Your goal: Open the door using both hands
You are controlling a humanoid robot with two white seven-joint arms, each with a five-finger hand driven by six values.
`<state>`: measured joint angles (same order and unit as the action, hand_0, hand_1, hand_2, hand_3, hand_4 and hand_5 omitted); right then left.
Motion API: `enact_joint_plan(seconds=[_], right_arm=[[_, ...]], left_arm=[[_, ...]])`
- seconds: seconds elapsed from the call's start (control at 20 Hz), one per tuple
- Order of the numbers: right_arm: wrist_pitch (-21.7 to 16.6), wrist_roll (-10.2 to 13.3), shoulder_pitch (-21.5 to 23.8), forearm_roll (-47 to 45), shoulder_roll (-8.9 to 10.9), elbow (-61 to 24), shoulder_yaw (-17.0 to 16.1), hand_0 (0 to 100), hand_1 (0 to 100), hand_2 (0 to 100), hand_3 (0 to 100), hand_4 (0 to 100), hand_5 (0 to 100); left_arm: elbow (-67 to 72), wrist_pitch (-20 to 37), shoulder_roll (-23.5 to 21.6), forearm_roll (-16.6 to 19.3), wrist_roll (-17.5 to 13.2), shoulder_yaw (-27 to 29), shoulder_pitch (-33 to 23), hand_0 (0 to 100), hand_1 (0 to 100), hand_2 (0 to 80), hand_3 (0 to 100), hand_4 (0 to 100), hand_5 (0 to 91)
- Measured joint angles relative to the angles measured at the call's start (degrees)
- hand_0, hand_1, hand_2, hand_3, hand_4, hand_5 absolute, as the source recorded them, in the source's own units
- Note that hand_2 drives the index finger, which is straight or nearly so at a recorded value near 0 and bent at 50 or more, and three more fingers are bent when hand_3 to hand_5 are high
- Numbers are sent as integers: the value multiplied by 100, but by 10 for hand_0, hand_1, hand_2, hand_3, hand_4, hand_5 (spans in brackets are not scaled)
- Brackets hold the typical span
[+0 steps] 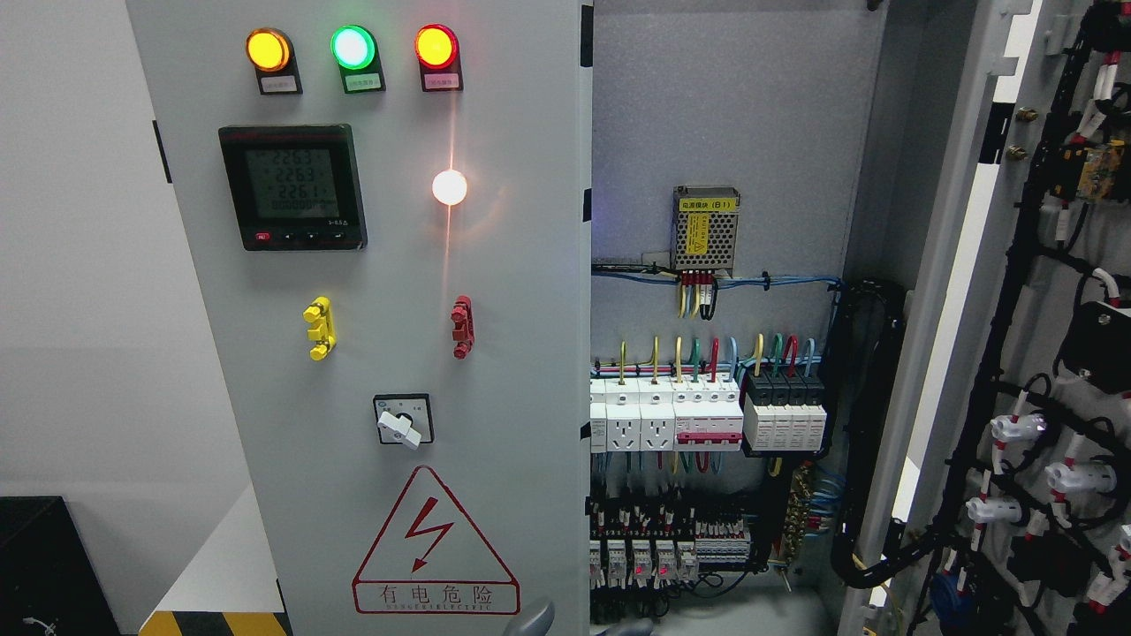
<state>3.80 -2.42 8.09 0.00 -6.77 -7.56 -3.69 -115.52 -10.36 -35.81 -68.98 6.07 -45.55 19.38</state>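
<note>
While the right grey steel cabinet door (972, 221) stands swung wide at the picture's right, wiring side facing in, the left grey steel door (495, 371) looks shut against the frame, so I judge the job half done.

Only two grey rounded bits (533, 618) poke up at the bottom edge near the door seam. They could be a hand, but I cannot tell which one, or whether its fingers are spread or curled.

Risks from here:
- Cabinet is live: yellow, green and red round lamps (352, 47) are lit and the black panel meter (292, 186) shows readings. A reach past the seam lands on the white breaker row (663, 424) and terminal wiring.
- Pulling the left door by its face could knock the white rotary selector switch (403, 422).
- Forcing the right door further could strain the black cable conduit (870, 424) looping across to it.
</note>
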Motion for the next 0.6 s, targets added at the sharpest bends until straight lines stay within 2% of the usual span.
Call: enact_joint_plan(seconds=[0.3,0.6], right_arm=[[0,0,0,0,0,0,0,191,0,0,0,0,0],[0,0,0,0,0,0,0,191,0,0,0,0,0]], left_arm=[[514,-12,-241,168,-150,160,-894,0,0,0,0,0,0],[1404,-28,-291,322,-210,281,-1537,0,0,0,0,0,0]])
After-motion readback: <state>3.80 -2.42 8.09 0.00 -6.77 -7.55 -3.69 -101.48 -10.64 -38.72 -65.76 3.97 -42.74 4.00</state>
